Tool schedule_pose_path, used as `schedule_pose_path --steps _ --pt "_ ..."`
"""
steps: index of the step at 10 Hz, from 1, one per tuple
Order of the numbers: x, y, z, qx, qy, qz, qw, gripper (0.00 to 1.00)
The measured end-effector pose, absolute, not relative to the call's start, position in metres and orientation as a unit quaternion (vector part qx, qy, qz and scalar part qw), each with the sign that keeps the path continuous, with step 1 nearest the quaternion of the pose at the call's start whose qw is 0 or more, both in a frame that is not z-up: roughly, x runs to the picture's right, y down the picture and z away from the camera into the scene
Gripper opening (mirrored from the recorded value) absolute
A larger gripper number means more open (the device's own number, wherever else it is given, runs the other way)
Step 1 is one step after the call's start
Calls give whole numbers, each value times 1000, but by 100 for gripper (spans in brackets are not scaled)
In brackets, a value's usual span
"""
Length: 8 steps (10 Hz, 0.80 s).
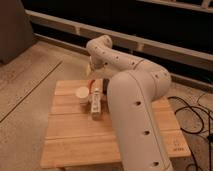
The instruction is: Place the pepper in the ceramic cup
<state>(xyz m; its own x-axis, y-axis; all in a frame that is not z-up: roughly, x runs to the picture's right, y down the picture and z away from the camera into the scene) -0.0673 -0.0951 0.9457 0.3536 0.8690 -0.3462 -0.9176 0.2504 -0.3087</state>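
The ceramic cup (81,93), small and cream-white, stands on the wooden table (75,135) at the back left. The pepper (89,82) shows as a small red-orange spot just behind and to the right of the cup, at the end of my arm. My gripper (92,76) hangs down from the white wrist, right above the pepper, near the table's back edge. I cannot tell whether the pepper is held or lies on the table.
A pale elongated bottle-like object (96,103) lies on the table right of the cup. My large white arm (132,105) covers the table's right half and hides most of the dark bowl (106,90). Cables (192,107) lie on the floor at the right.
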Motion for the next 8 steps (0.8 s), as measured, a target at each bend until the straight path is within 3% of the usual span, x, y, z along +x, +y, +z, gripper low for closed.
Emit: schedule_pose_path --steps 3,8 --pt "-84 -85 954 -273 44 570 774 65" --pt "-88 -89 952 -270 38 566 778 65"
